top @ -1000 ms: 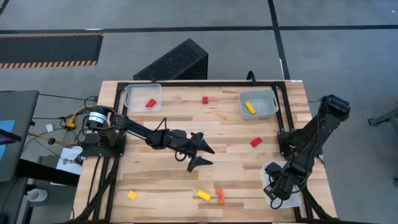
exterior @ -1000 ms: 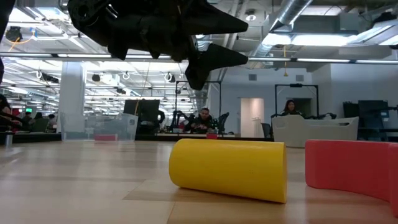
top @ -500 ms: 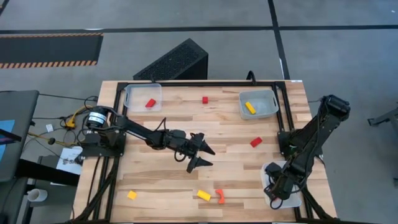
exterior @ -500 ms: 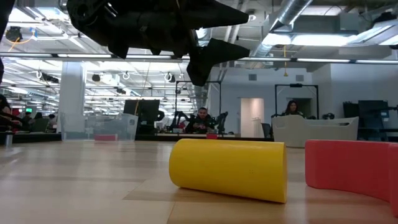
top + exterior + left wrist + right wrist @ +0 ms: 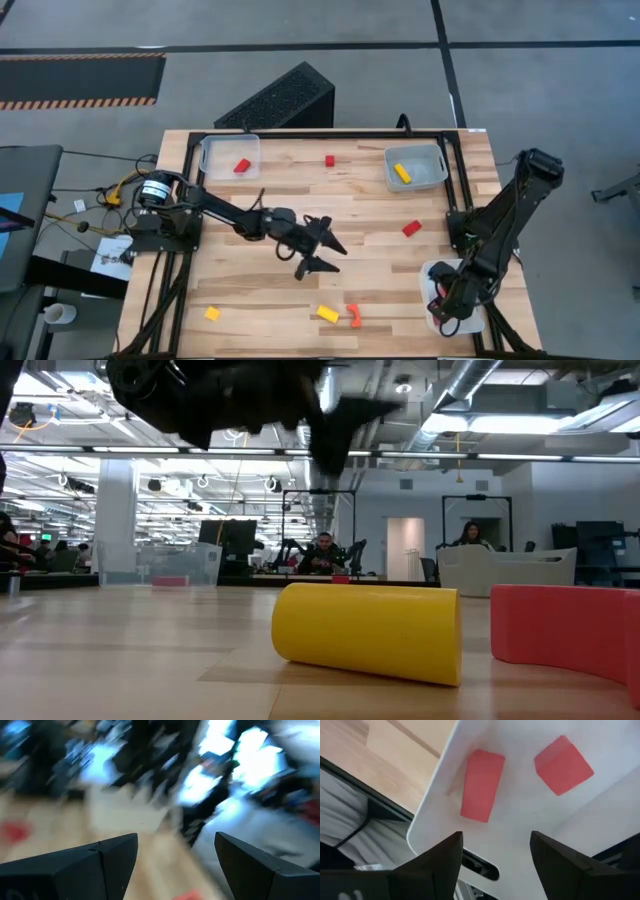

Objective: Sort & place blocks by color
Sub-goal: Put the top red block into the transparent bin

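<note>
Two red blocks lie in the white tray (image 5: 440,827) at the table's near right corner, seen from the right wrist: a short red bar (image 5: 481,785) and a red cube (image 5: 563,765), apart from each other on the tray floor. The right gripper (image 5: 495,865) hangs just above them with its jaws spread and nothing between them.

Other blocks are scattered over the wooden table (image 5: 370,200). A red block (image 5: 241,166) sits in the clear tray (image 5: 212,160) at the far left, and a yellow bar (image 5: 402,173) lies in the grey tray (image 5: 432,176) at the far right. A small red cube (image 5: 329,160) rests on the bare wood between those two trays, and a red block (image 5: 411,228) lies near the right arm's base. Along the near edge are a yellow cube (image 5: 212,313), a yellow block (image 5: 327,314) and, just beside it, a curved orange-red piece (image 5: 354,316).

The left gripper (image 5: 325,255) hovers over the middle of the table, jaws parted and empty, near the yellow block.
</note>
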Tool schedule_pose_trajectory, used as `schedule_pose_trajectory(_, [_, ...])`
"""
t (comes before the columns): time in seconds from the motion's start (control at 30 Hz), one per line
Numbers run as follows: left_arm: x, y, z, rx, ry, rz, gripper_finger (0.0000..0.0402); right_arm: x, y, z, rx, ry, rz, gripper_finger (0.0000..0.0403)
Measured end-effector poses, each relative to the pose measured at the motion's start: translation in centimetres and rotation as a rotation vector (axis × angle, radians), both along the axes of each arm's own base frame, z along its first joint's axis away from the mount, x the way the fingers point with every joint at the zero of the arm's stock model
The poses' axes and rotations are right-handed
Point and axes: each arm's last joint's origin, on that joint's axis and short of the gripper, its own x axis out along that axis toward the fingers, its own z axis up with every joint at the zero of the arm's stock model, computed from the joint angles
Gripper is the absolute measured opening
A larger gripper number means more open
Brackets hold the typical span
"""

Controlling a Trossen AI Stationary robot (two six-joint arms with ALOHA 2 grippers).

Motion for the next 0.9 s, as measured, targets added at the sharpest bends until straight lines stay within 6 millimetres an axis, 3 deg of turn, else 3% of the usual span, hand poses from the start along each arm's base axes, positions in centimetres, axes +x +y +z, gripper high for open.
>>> schedule_pose_trajectory(0.27, [-0.2, 1.4, -2.7, 0.098, 0.268, 0.276, 0.0253, -0.8, -1.2, 2.6, -0.008, 0.032, -0.001, 0.0255])
schedule_pose_trajectory(0.53, [-0.4, 1.2, -3.0, 0.101, 0.300, 0.270, 0.0253, -0.2, -2.5, 5.6, -0.179, -0.085, -0.046, 0.0255])
schedule_pose_trajectory(0.9, [-0.3, 1.4, -3.0, 0.100, 0.301, 0.279, 0.0253, 1.7, -3.9, 5.8, -0.287, -0.238, -0.032, 0.0255])
